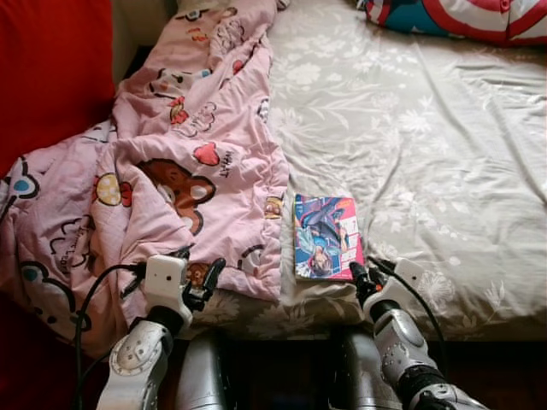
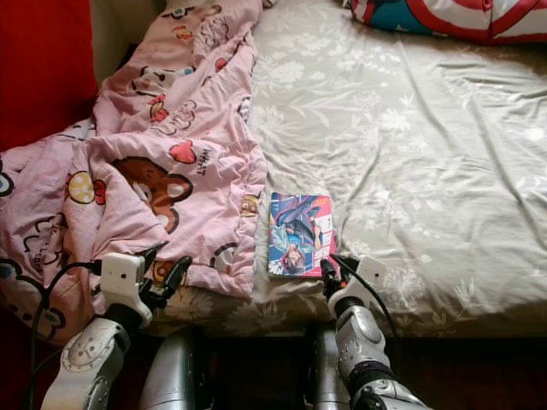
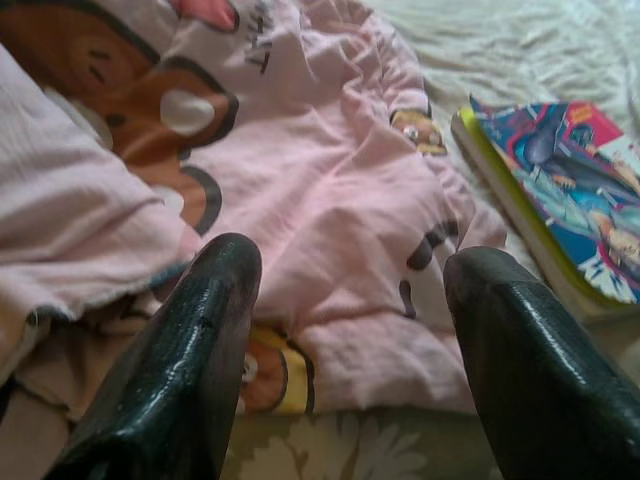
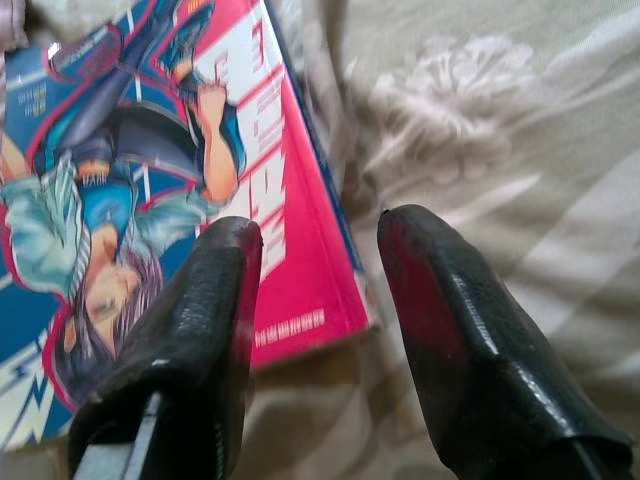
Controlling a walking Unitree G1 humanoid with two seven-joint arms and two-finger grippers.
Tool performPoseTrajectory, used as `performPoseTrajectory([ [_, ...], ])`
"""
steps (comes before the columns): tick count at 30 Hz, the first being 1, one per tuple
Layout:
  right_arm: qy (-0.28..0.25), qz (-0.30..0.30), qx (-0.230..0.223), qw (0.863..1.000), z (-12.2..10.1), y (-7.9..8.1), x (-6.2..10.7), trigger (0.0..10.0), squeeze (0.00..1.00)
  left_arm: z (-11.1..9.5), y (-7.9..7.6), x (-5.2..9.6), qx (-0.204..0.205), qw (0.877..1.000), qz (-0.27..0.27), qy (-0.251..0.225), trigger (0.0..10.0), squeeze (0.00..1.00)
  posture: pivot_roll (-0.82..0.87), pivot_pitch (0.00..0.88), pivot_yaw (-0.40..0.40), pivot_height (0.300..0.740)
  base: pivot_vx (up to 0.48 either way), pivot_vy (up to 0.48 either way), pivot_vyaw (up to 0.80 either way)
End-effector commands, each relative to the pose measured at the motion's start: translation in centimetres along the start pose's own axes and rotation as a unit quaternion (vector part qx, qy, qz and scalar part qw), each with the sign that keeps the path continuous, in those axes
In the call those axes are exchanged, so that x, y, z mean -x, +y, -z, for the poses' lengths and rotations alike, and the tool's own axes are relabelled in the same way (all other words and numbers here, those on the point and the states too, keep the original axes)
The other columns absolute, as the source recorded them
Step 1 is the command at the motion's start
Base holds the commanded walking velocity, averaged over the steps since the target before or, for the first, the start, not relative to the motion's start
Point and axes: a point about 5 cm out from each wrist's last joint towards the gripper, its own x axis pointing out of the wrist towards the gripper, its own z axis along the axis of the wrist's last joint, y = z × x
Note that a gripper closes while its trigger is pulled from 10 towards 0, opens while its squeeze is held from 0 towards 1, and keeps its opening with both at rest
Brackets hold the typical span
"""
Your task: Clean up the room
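a unitree g1 stands at the foot of a bed (image 1: 444, 154), both arms raised over its near edge. the right claw (image 4: 315, 290) hovers at the near right corner of a comic book (image 1: 327, 237), its two black fingers (image 4: 455, 330) spread apart and holding nothing; in the right wrist view one finger lies over the cover's corner and the other over the flowered sheet (image 1: 410, 120) just beside it. the book lies flat on the sheet, at about half past three from the brown bear printed on a rumpled pink blanket (image 1: 188, 162), its left edge just beside the blanket's hem. the left claw (image 3: 345, 300) is also open and empty, poised over the blanket's near edge at about nine o'clock from the book. a red cushion (image 1: 51, 77) sits at ten o'clock and a striped pillow (image 1: 461, 17) at one o'clock. the step in hand looks to be picking up the book; the next move likely calls for the right claw to straddle the book's thin edge, close on it, and lift without dragging the sheet.
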Motion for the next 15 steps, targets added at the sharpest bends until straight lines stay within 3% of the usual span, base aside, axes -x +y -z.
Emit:
performPoseTrajectory([
  [1, 0.009, 0.005, -0.011, 1.0, 0.67, -0.18, 0.24, 10.0, 0.0, 0.1, 0.29, 0.57, -0.002, 1.0, -0.001, 0.01, 10.0, 0.0, 0.11, 0.288, 0.045, 0.576, 0.0, 0.0, 0.0],
  [15, 0.009, 0.001, -0.045, 0.999, 1.06, -0.21, 0.39, 10.0, 0.0, 0.13, 0.53, 1.32, -0.011, 1.0, -0.003, 0.026, 10.0, 0.0, 0.13, 0.304, 0.059, 0.576, 0.0, 0.0, 0.0],
])
